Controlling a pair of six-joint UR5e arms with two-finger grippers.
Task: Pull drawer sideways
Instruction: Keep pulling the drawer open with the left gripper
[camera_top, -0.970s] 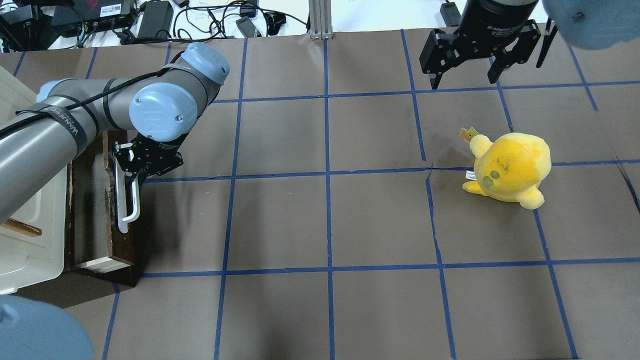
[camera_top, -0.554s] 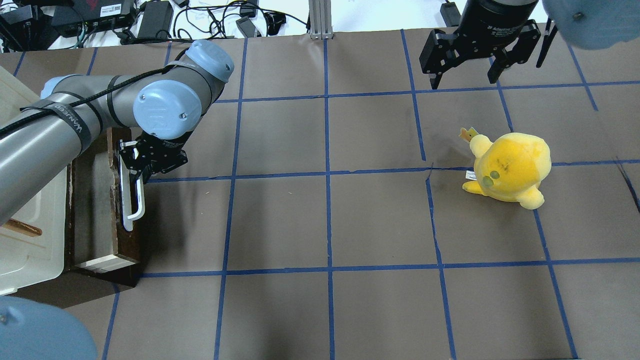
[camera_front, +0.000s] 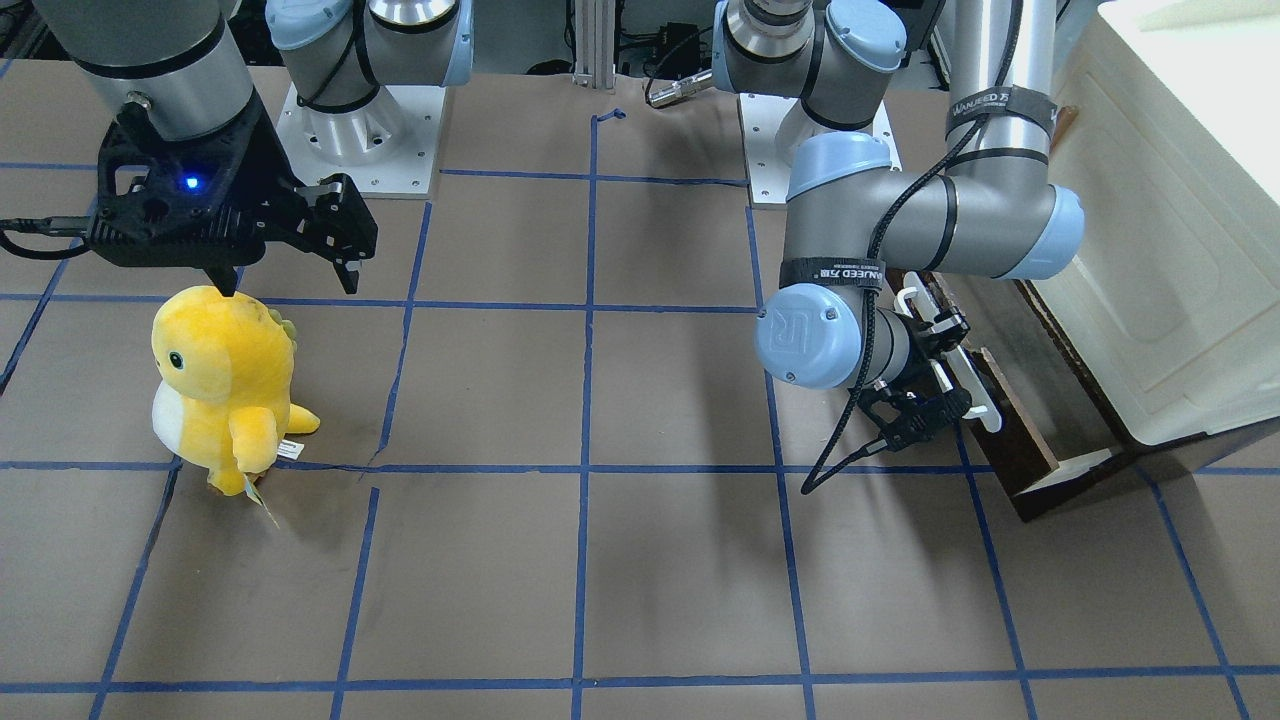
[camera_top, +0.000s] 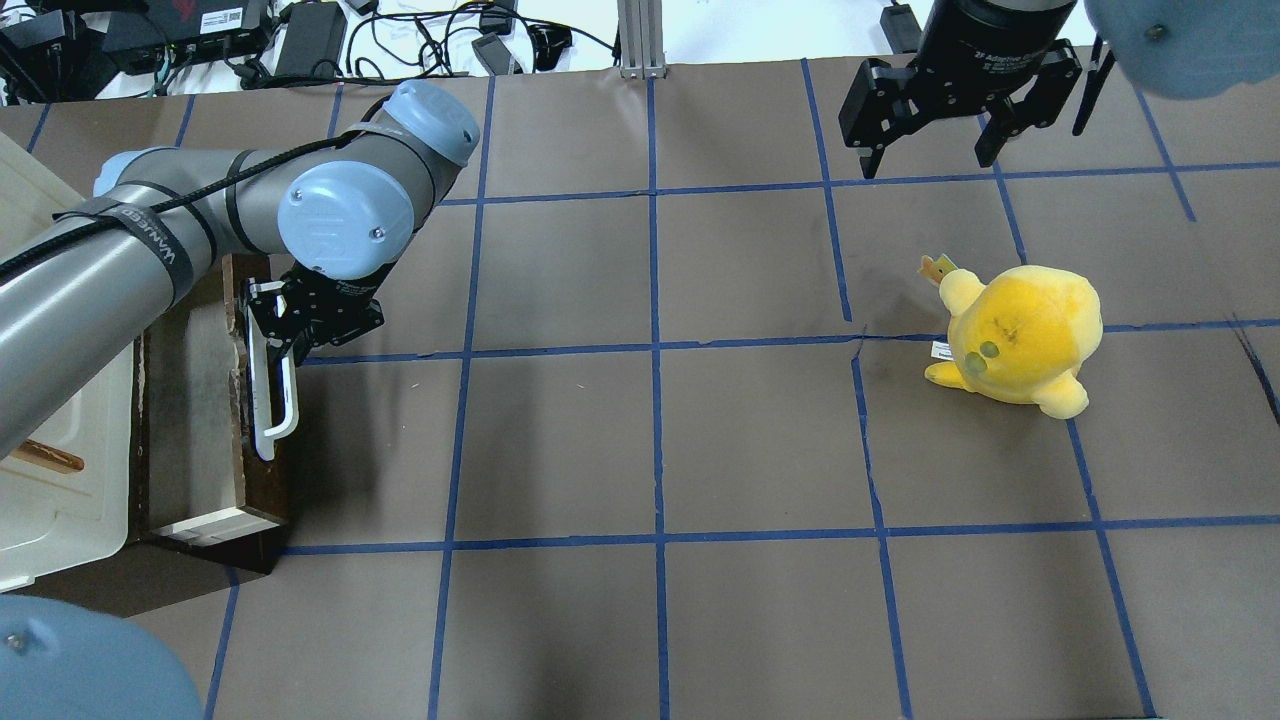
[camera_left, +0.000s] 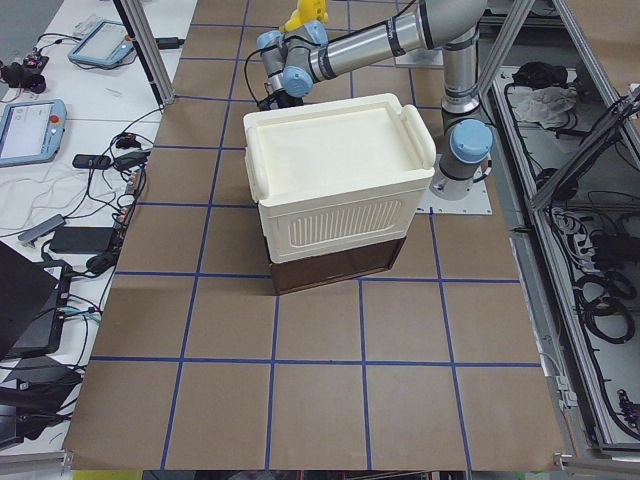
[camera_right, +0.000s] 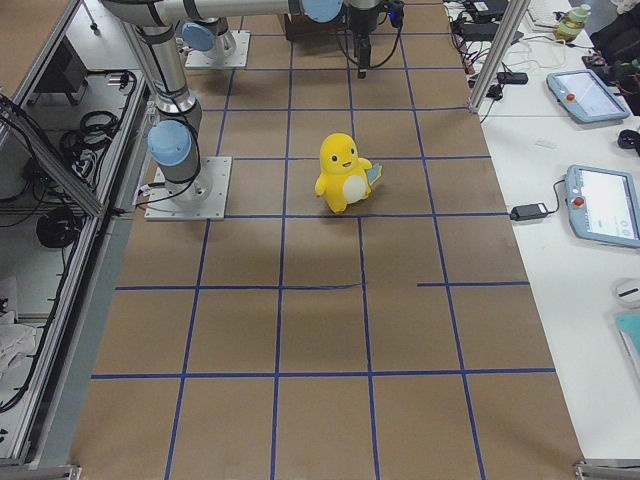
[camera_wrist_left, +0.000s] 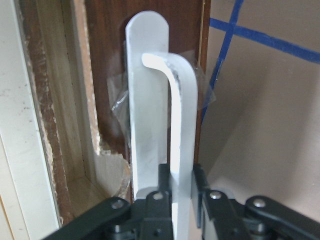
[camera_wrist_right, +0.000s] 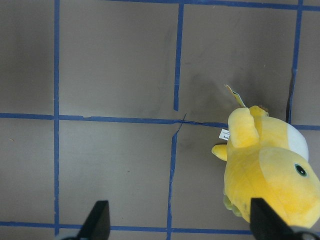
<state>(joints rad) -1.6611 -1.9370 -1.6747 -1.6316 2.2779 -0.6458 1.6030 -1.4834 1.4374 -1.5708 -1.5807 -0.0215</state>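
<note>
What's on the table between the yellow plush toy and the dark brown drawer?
Just bare brown table paper with blue tape lines, shown in the overhead view.

Dark brown drawer (camera_wrist_left: 107, 50) fitted with white handle (camera_wrist_left: 180, 115), pale wood interior, cream-white cabinet (camera_left: 335, 170), yellow white-bellied plush toy (camera_top: 1020, 335), brown table (camera_top: 750, 440) gridded by blue tape

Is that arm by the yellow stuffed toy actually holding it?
No, the right gripper hangs open with nothing between its fingers, apart from the yellow plush toy.
</note>
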